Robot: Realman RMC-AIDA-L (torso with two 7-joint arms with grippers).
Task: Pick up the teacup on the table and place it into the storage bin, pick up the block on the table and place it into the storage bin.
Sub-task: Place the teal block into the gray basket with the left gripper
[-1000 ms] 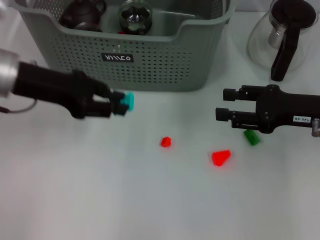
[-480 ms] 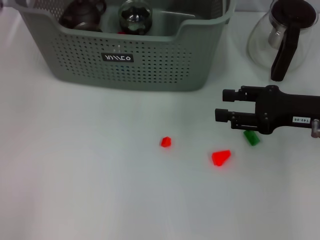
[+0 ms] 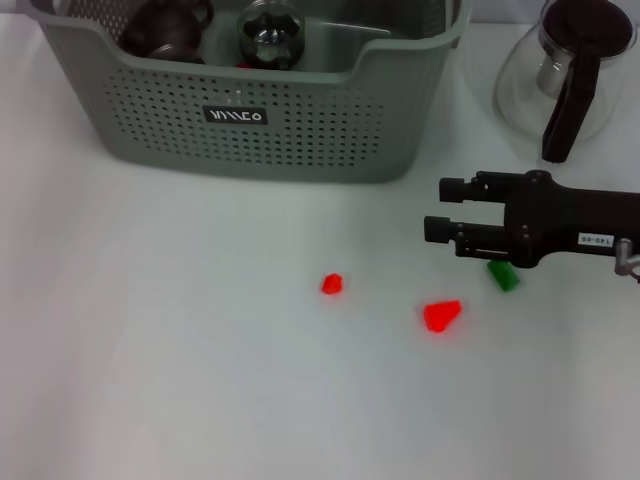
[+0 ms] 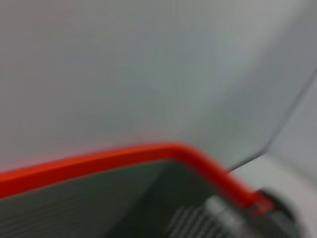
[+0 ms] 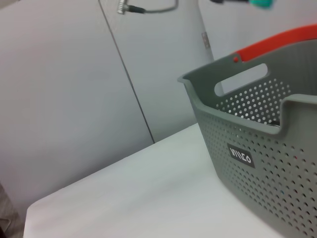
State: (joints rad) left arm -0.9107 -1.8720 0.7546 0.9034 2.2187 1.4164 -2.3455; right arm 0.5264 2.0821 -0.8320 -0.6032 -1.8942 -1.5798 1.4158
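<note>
White table (image 3: pixel 180 360) | storage bin (image 3: pixel 300 130): dark teapot (image 3: pixel 165 28) (glass vessel (image 3: pixel 270 30) beside)

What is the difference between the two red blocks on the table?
The small red block is clearly smaller and compact in shape, while the larger red block looks like a wedge that narrows toward one end. The small one lies nearer the table's middle; the larger one lies nearer the right tool and the green block. Both are bright red and lie loose on the white table.
</note>
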